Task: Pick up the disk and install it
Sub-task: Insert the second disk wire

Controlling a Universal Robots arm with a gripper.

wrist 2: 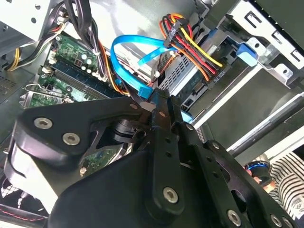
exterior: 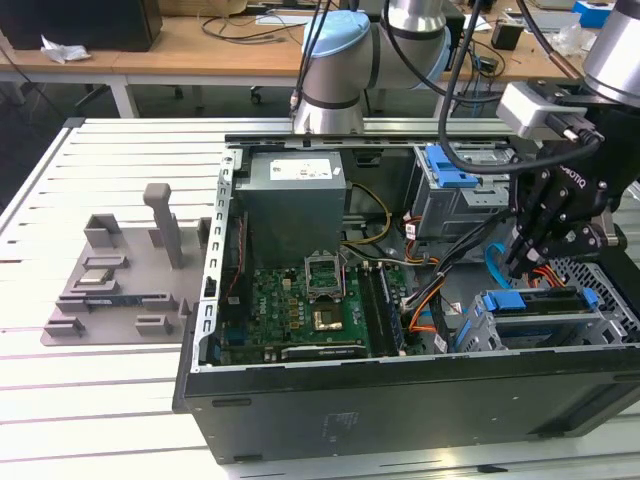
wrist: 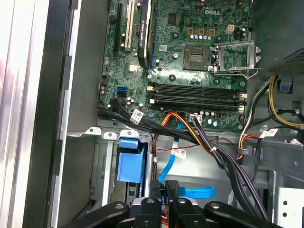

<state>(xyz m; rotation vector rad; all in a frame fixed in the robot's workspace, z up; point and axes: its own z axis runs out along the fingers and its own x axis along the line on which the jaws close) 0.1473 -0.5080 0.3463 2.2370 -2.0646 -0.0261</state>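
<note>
Disk (exterior: 545, 303) seated in cage at case's 4 o'clock corner; pincer (exterior: 520, 262) clenched on blue cable, just above it. Install looks nearly done.

Arm (exterior: 345, 60) reaches in from the far side, wrist bent downward at the exterior view's right, black gripper (exterior: 522, 262) pointing down with its fingers (wrist: 164, 190) pressed together, holding a blue cable.

The gripper (exterior: 520, 262) hangs inside the open computer case (exterior: 400, 400), just above the disk (exterior: 540, 305)
</note>
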